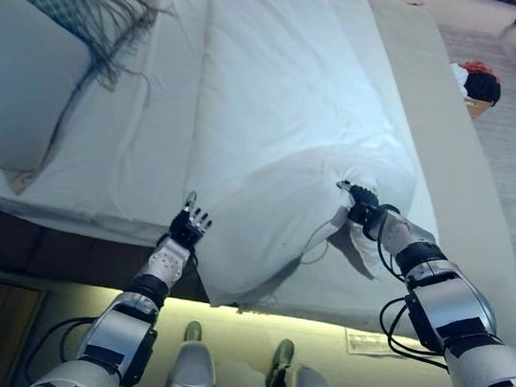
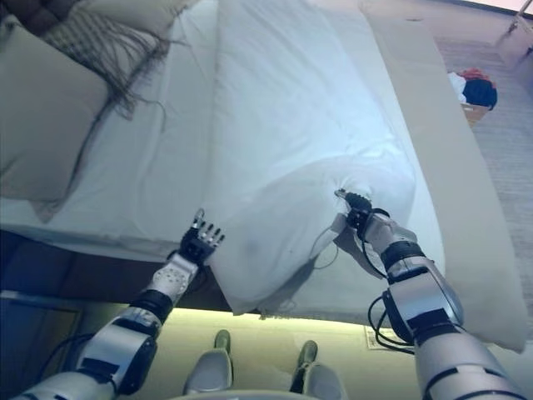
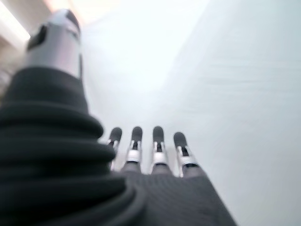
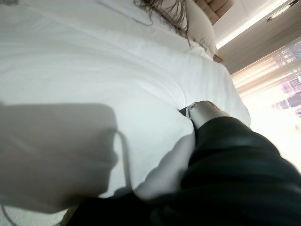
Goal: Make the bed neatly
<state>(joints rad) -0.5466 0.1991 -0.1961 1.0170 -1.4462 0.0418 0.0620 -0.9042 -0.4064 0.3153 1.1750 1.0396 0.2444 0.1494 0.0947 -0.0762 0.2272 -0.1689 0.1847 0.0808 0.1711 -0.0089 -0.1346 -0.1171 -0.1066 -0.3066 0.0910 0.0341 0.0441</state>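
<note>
A white duvet is laid along the middle of the bed; its near end is bunched into a raised fold hanging over the bed's near edge. The right hand is pressed into this raised fold, with cloth gathered round it; in the right wrist view only the thumb is seen against the fabric, the fingers being hidden in the cloth, but the hand is clamped on the cloth. The left hand is held at the near edge of the bed, just beside the hanging fold; its fingers are extended straight and nothing is held. A grey pillow is placed at the far left of the bed; a fringed throw is spread beside it. A box of clothes is seen on the floor beyond the bed's right side.
</note>
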